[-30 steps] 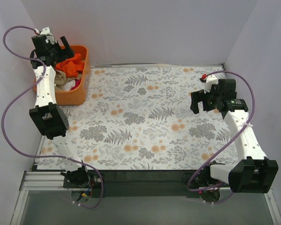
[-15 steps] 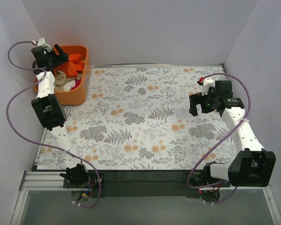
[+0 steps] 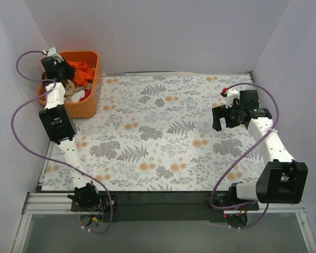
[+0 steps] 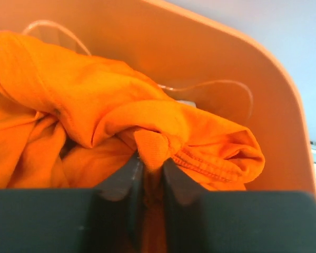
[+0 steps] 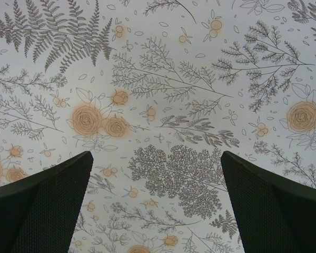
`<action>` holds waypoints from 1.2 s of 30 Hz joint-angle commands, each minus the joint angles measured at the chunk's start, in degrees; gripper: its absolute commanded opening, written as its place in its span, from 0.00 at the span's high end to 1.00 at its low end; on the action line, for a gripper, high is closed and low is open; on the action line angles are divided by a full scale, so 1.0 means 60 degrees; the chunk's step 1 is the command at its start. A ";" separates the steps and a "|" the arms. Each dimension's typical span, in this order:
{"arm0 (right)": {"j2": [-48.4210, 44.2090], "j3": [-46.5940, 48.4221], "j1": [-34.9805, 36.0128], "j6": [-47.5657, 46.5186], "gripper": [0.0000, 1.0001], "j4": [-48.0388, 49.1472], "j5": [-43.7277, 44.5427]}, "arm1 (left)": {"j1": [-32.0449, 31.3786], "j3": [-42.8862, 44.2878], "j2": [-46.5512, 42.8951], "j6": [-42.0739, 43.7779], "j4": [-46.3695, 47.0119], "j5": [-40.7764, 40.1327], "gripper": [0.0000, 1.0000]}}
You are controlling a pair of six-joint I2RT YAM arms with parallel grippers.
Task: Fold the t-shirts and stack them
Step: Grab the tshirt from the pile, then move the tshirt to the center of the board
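Note:
Crumpled t-shirts lie in an orange tub (image 3: 92, 87) at the table's back left; the top one is a bright orange t-shirt (image 3: 83, 71). My left gripper (image 3: 65, 69) reaches into the tub. In the left wrist view that gripper (image 4: 153, 167) is shut on a fold of the orange t-shirt (image 4: 121, 113), the cloth pinched between the two dark fingers. A beige and a white-and-red garment (image 3: 76, 93) lie lower in the tub. My right gripper (image 3: 224, 117) hovers over the right side of the floral tablecloth (image 3: 163, 132), and its wrist view shows that gripper (image 5: 157, 182) open, holding nothing.
The tub's inner wall (image 4: 210, 58) rises right behind the pinched cloth. White walls close in the table at the back and both sides. Purple cables loop from both arms. The floral cloth (image 5: 168, 105) under the right gripper is flat.
The left gripper moved deeper into the tub and shut on the orange t-shirt. The right arm shifted only slightly and stayed open.

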 commanded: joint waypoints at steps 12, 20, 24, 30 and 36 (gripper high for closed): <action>-0.0847 0.0245 -0.0052 -0.0008 0.02 0.0114 -0.0138 | -0.0233 0.1820 -0.3059 -0.0577 0.0494 0.0930 1.00; -0.1198 0.0363 -0.0096 0.0036 0.02 0.0056 -0.0269 | -0.0950 0.1308 -0.5399 -0.1512 0.0523 0.2058 1.00; -0.1316 0.0436 -0.0096 0.0036 0.02 -0.0032 -0.0255 | -0.1565 0.0840 -0.6455 -0.1967 0.0523 0.2424 1.00; -0.1419 0.0655 -0.0081 0.0124 0.02 -0.0047 -0.0211 | -0.2532 0.0751 -0.7264 -0.2728 0.0552 0.3229 1.00; -0.1258 0.1021 -0.0535 0.0095 0.02 -0.0383 -0.0606 | -0.3133 -0.2451 -0.8551 -0.3550 0.0712 0.4340 1.00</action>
